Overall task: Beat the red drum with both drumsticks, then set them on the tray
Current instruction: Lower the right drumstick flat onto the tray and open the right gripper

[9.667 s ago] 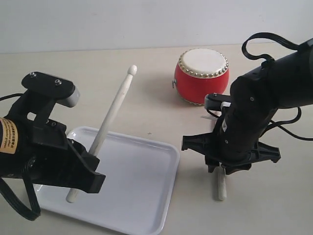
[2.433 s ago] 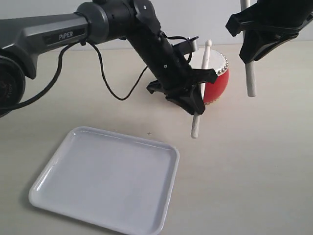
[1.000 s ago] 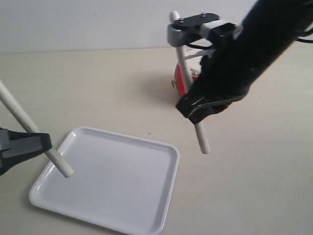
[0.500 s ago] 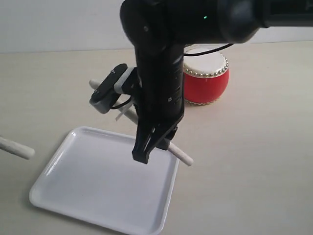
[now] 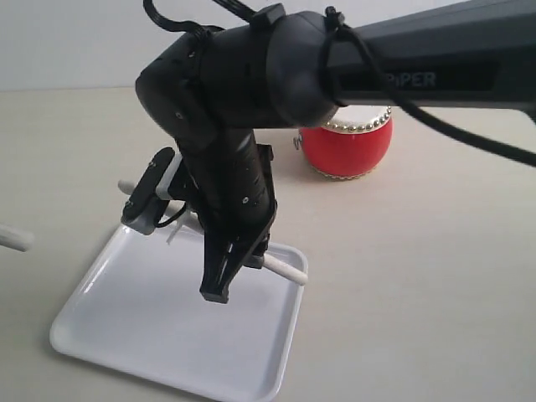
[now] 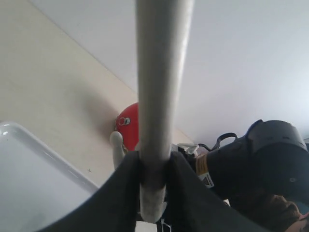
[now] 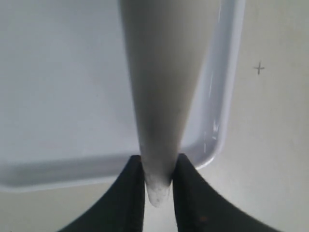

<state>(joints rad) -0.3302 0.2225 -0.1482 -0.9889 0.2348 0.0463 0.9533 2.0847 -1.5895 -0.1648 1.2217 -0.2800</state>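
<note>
From where I stand, the right arm (image 5: 276, 75) blocks most of the scene. It reaches in across the table (image 5: 435, 276), bends at the elbow and points its wrist steeply down. The right gripper (image 5: 233, 270) hangs low, and the tray (image 5: 92, 327) lies directly beneath it. Its jaws are closed part-way on a drumstick (image 5: 280, 268) that slants across them, the short end poking out just past the fingers by the tray's right-hand rim. I cannot tell whether that end touches the rim.

The right wrist view makes the grip clearer: both fingers (image 7: 131, 193) press the stick's sides, with the tray's glossy floor and rounded corner below and a small cross mark (image 7: 259, 68) on the bare table beyond.

The left gripper (image 6: 154, 193) cannot be seen from the room. Only the end of the second drumstick (image 5: 12, 239) shows at the edge, well off to the side of the right gripper. The left wrist view shows its jaws pinched on that stick, which rises straight out of them.

The red drum (image 5: 347, 151) stands on the table beyond the right gripper, well clear of the tray, its upper part hidden behind the arm.
</note>
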